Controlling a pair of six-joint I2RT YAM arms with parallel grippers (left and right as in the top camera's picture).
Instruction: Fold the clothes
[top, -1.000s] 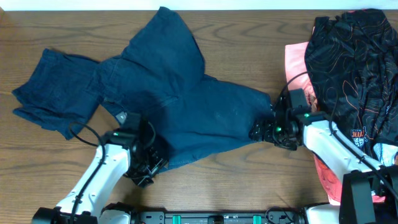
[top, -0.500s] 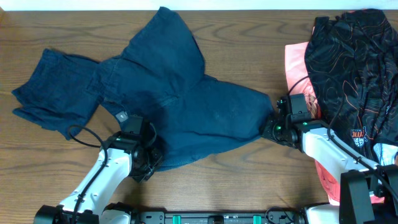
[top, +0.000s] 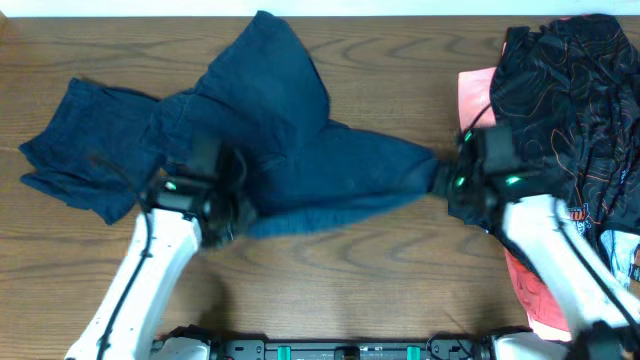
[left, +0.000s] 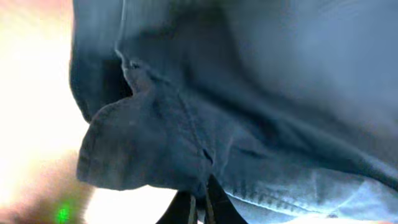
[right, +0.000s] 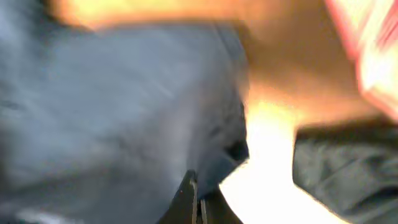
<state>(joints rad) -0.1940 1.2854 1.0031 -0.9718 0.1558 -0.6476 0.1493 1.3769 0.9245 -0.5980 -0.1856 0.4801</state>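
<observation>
Shorts (top: 300, 150), navy, lie mid-worktop (top: 400, 50), spread out and creased, with one leg toward the far edge. More navy cloth (top: 80, 150) sits at far left; can't tell if it is the same garment or another. A black piece (top: 570, 90) is piled over a pink piece (top: 475, 95) at the right.

The left tool (top: 222, 200) is on the near-left edge of the shorts. In the wrist view its fingers (left: 198, 210) are narrow, with a hem fold pinched between them. The right tool (top: 445, 183) is at the right-hand corner. Its fingers (right: 193, 198) are also closed tight with navy cloth at the tips, which looks like a grip, but the view is blurry. Both arms are smeared in the overhead view.

Step in hand, as I judge it, is carrying the near edge over to make the first fold.

To do it well:
- Hold both tools at matching height and pace so the edge between them stays taut, not sagging.
- Lift enough that the cloth clears itself and doesn't drag.
- Carry it straight toward the far edge and line up hem on hem.
- Keep the right corner off the black and pink pile.
- Lay it flat before opening the tools.

The pinches look thin, so slipping is a risk if it is pulled hard.
</observation>
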